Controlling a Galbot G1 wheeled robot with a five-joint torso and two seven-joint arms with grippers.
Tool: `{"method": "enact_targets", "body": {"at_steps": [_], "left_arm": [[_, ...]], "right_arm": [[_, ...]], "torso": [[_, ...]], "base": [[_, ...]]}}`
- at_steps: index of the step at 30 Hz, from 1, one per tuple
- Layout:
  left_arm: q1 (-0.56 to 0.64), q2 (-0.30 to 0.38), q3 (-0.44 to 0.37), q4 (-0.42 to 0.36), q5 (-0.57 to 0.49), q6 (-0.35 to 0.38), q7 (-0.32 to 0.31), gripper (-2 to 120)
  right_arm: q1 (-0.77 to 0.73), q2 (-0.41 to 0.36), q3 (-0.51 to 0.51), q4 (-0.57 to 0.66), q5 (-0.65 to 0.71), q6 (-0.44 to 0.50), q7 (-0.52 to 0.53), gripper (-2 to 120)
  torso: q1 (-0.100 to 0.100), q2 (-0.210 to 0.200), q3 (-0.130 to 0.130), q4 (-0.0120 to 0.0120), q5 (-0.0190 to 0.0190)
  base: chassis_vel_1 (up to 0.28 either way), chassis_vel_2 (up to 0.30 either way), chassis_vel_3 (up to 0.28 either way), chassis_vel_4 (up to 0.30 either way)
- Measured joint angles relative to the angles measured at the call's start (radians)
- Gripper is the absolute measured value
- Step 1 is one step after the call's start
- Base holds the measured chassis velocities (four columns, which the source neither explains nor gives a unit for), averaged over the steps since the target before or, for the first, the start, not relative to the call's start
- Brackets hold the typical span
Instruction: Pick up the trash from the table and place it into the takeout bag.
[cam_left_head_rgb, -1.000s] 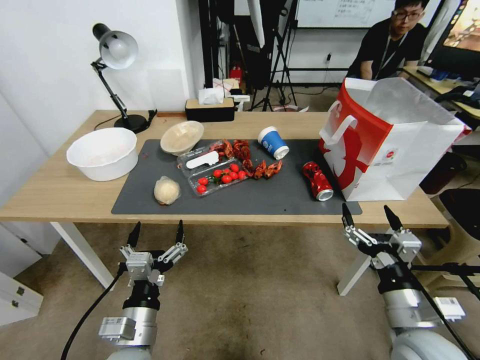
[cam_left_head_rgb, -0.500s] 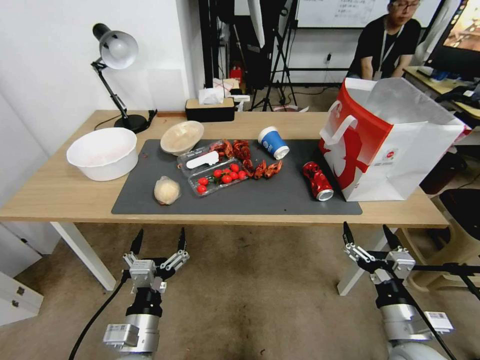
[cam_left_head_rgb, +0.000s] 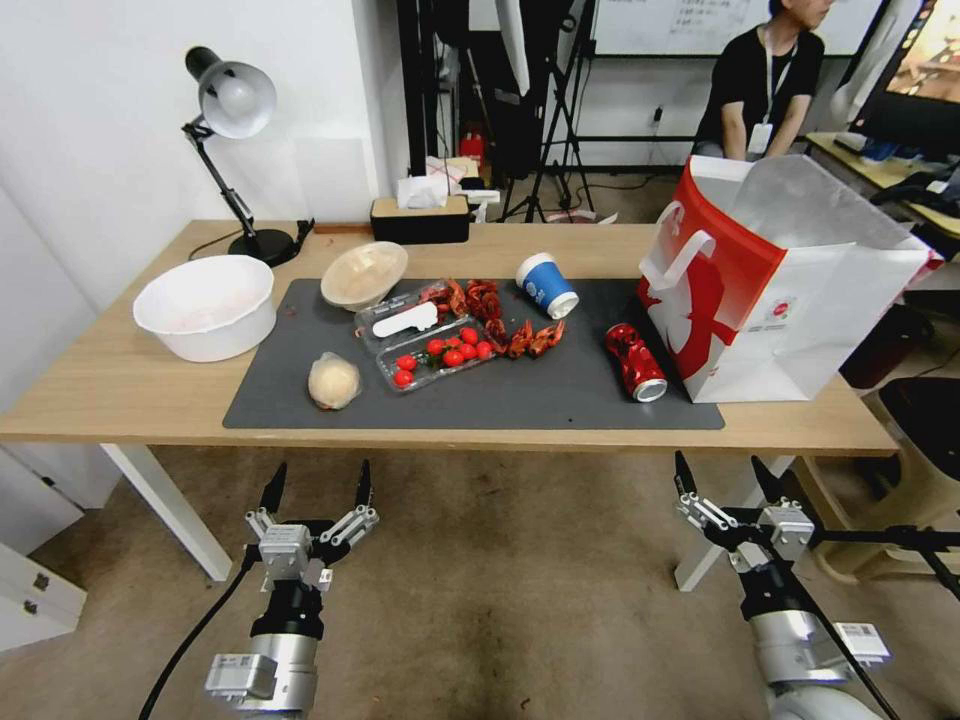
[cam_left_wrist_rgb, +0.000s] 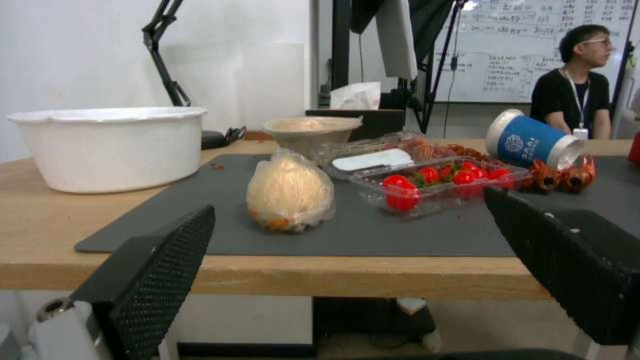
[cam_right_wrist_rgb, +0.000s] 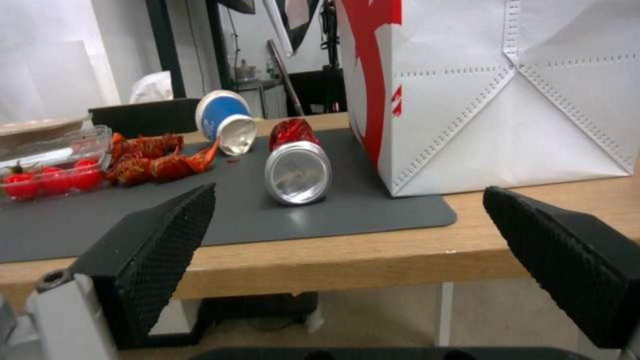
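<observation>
Counter (cam_left_head_rgb: 120, 385): carries the grey mat (cam_left_head_rgb: 560, 395).
Takeout bag (cam_left_head_rgb: 800, 310): upright at the counter's right end.
Red can (cam_left_head_rgb: 634, 361): on its side, just beside the bag.
Wrapped lump (cam_left_head_rgb: 333, 381): on the mat's left.
Left end effector (cam_left_head_rgb: 315, 483), right end effector (cam_left_head_rgb: 720, 477): fingers spread, empty, below the counter's front edge.

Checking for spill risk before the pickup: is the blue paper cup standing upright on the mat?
No, the blue paper cup lies tipped on its side on the grey mat.

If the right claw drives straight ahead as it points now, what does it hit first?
Probably the red drink can lying on the dark grey mat, silver end toward the open right claw; depth is unclear.
</observation>
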Motion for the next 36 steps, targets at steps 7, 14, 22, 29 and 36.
{"method": "enact_targets", "body": {"at_steps": [7,14,22,29,36], "left_arm": [[-0.002,0.0,0.0,0.0,0.0,0.0,0.0,100],[-0.006,0.003,0.001,0.004,0.0,-0.001,0.004,100],[-0.006,0.007,-0.001,-0.003,0.0,-0.002,0.005,100],[0.004,0.009,-0.004,-0.011,-0.002,-0.01,0.006,100],[0.004,0.01,-0.004,-0.009,-0.002,-0.018,0.006,100]], "right_arm": [[0.019,0.003,-0.008,0.012,-0.004,-0.015,0.005,100],[0.082,-0.012,-0.047,0.05,-0.017,-0.098,0.024,100],[0.198,-0.072,-0.094,0.106,-0.017,-0.232,0.077,100],[0.286,-0.126,-0.107,0.154,0.042,-0.402,0.114,100],[0.357,-0.197,-0.098,0.175,0.134,-0.555,0.151,100]], "torso": [[0.0,0.0,0.0,0.0,0.0],[0.0,0.0,0.0,0.0,-0.0001],[0.0,0.0,0.0,0.0002,0.0],[0.0,0.0,0.0,0.0001,0.0001],[0.0,0.0,0.0,0.0,0.0]], "base": [[0.0,0.0,0.0,0.0],[0.0,0.0,0.0,0.0],[0.0,0.0,0.0,0.0],[0.0,0.0,0.0,0.0],[0.0,0.0,0.0,0.0]]}}
